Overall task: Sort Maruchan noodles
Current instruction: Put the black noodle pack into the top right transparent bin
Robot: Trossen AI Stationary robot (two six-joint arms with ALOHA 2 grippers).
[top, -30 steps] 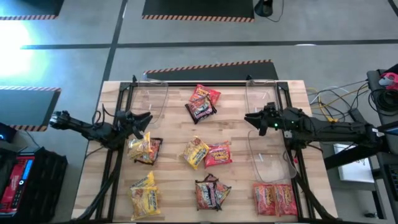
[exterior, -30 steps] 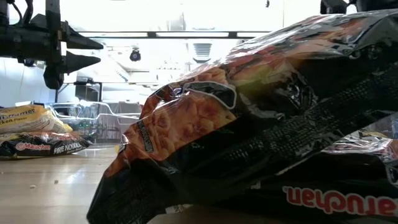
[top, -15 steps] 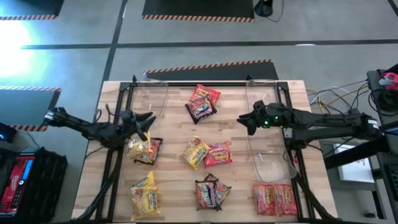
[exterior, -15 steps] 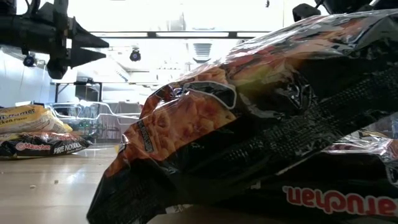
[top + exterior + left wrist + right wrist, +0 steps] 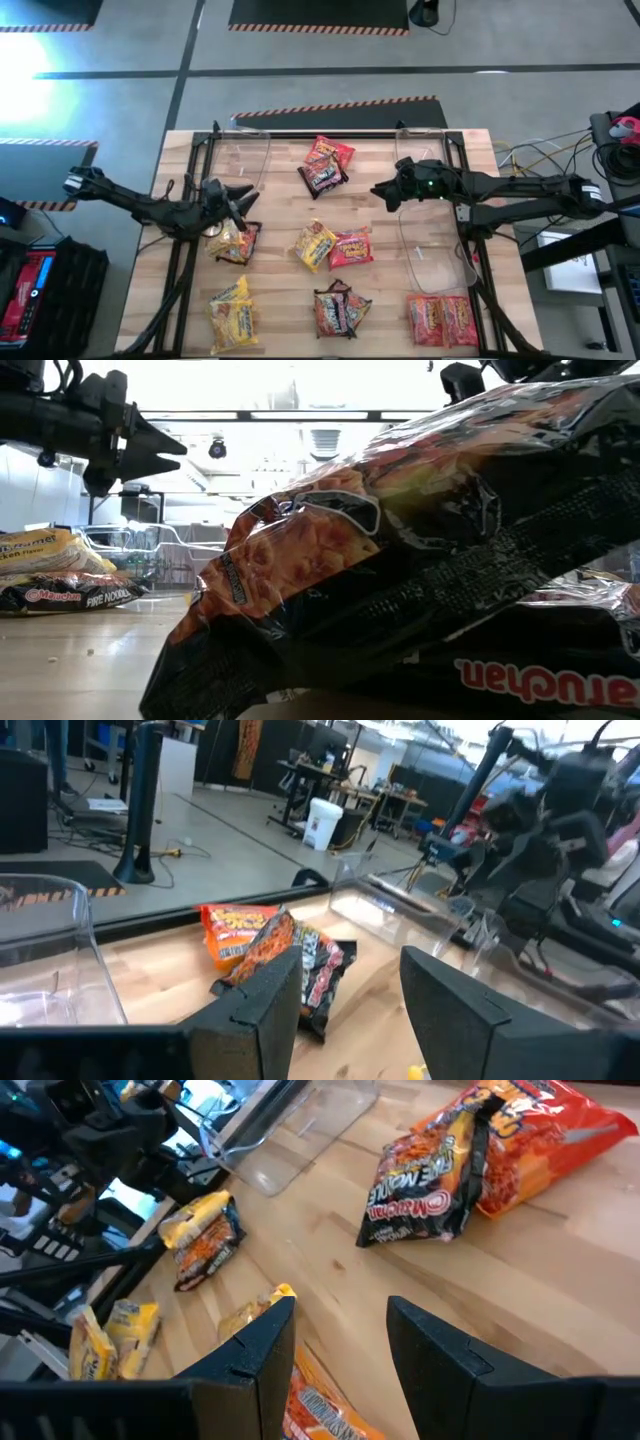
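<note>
Desk: wooden desk (image 5: 280, 290) with Maruchan noodle packets lying in six separate groups.
Far middle: a red-orange packet (image 5: 333, 152) with a dark Fire packet (image 5: 322, 176) touching it, on the desk's far edge.
Centre: a yellow packet (image 5: 313, 245) overlapping a red packet (image 5: 352, 248).
Near edge: yellow packets (image 5: 232, 314) at left, dark packets (image 5: 338, 311) in the middle, red packets (image 5: 440, 318) at right.
Left side: a yellow-and-dark pair (image 5: 234, 241) just under the left gripper.
Left gripper (image 5: 243, 196): raised over the desk's left side; jaws parted, nothing between them.
Right gripper (image 5: 381, 192): raised right of the far-middle pair; jaws parted and empty.
Bins: clear plastic bins, one at far left (image 5: 240, 155), two at right (image 5: 435, 255), seemingly empty though the plastic is hard to read.
</note>
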